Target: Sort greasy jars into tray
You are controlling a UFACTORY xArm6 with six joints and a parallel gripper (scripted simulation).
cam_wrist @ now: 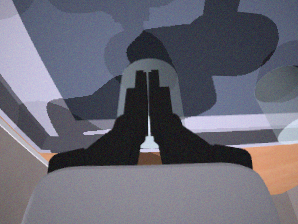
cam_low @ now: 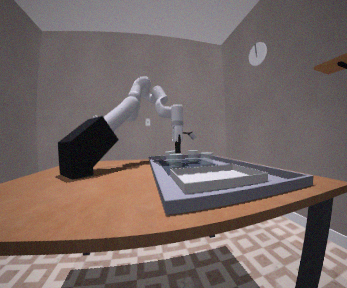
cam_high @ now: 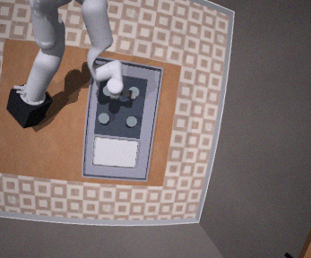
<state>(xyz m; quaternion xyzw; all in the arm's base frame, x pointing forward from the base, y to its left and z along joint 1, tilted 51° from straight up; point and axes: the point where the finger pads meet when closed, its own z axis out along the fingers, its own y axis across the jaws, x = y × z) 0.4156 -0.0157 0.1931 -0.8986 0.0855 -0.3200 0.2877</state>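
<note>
My gripper (cam_low: pixel 178 147) (cam_wrist: pixel 148 85) is shut with the fingers pressed together and nothing between them. It hangs low over the back part of the dark drying mat (cam_high: pixel 117 129). In the wrist view its tips stand right in front of one jar (cam_wrist: pixel 172 92); I cannot tell if they touch it. In the top view the arm's wrist partly covers the back left jar (cam_high: pixel 105 90). The other jars stand at the back right (cam_high: pixel 134 92), front left (cam_high: pixel 104 118) and front right (cam_high: pixel 131 121) of the mat. All are mouth down. The white tray (cam_high: pixel 116 152) (cam_low: pixel 216 176) is empty.
Mat and tray lie on the grey steel top (cam_high: pixel 153 110) (cam_low: pixel 231 196), set on a wooden table (cam_high: pixel 41 143). The arm's black base (cam_high: pixel 27 107) stands to the left.
</note>
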